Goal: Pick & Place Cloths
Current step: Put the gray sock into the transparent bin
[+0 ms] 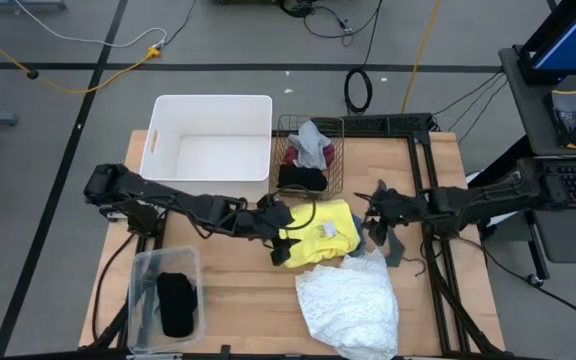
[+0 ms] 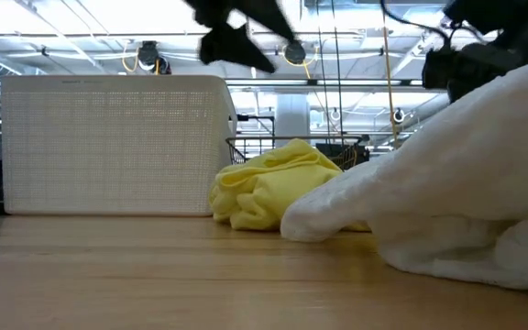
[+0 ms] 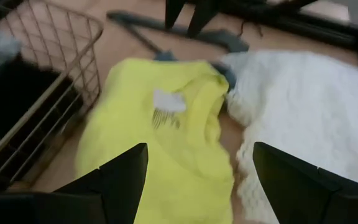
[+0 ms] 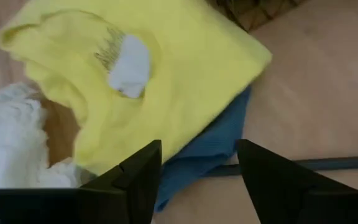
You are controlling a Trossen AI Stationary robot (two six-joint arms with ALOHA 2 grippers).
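Left hand (image 1: 280,232), with its fingers spread and nothing between them, is shown hanging over the left edge of the yellow cloth (image 1: 320,232), which lies crumpled at the middle of the wooden surface (image 1: 238,290). In the left wrist view the yellow cloth (image 3: 160,137) is seen directly ahead of and between the two dark fingers (image 3: 114,180), so a straight descent is judged sufficient for a grasp. The cloth's long axis is seen to run roughly across the surface, from the left hand toward the right one.

Just beyond the yellow cloth, on the side away from the left arm, the white lacy cloth (image 1: 350,300) is spread toward the near edge, touching the yellow one. A blue-grey cloth (image 4: 213,146) is seen tucked under the yellow cloth's right edge.

At the right, the right hand (image 1: 380,212) is shown with its fingers parted and empty, close beside the yellow cloth's right edge, above the blue-grey piece. Both hands are near; the left is judged the better placed, being already over the fabric.

Behind, the wire basket (image 1: 336,125) holds further cloths, with the white bin (image 1: 211,105) standing to its left.
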